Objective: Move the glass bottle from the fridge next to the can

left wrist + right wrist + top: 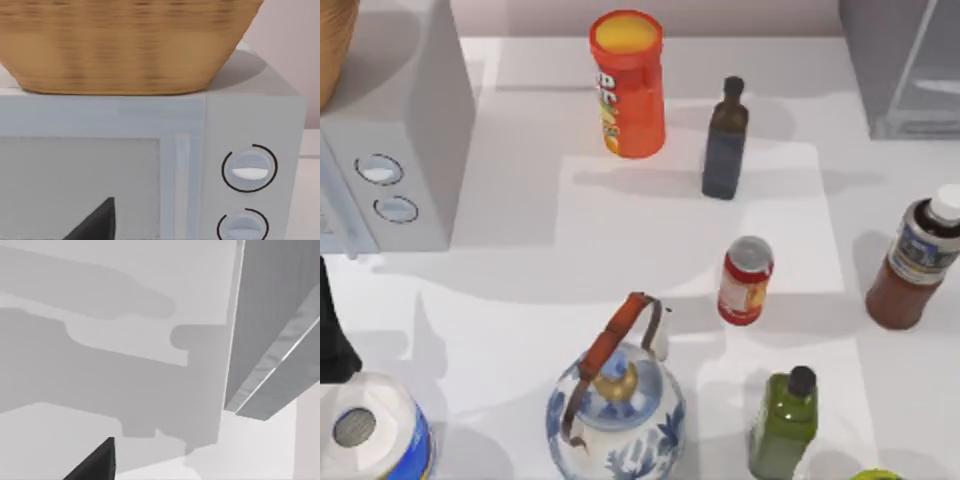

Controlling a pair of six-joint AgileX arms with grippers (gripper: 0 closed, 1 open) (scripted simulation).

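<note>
The glass bottle (915, 262), reddish-brown with a white cap and a printed label band, stands upright on the table near the right edge, outside the fridge. The grey fridge (895, 70) sits at the back right with its pale glassy door (925, 55); the right wrist view looks at its wall (275, 315). The small red can (745, 281) stands mid-table, left of the bottle with a clear gap between them. A dark bit of my left gripper (96, 223) faces the white box; a dark bit of my right gripper (96, 461) hangs over the table beside the fridge. Neither holds anything that I can see.
A white box with two dials (390, 150) and a wicker basket (125, 45) on it fill the left. An orange-red tube (628, 85), a dark slim bottle (725, 140), a green bottle (783, 422), a blue-white teapot (615, 410) and a paper roll (370, 435) surround the can.
</note>
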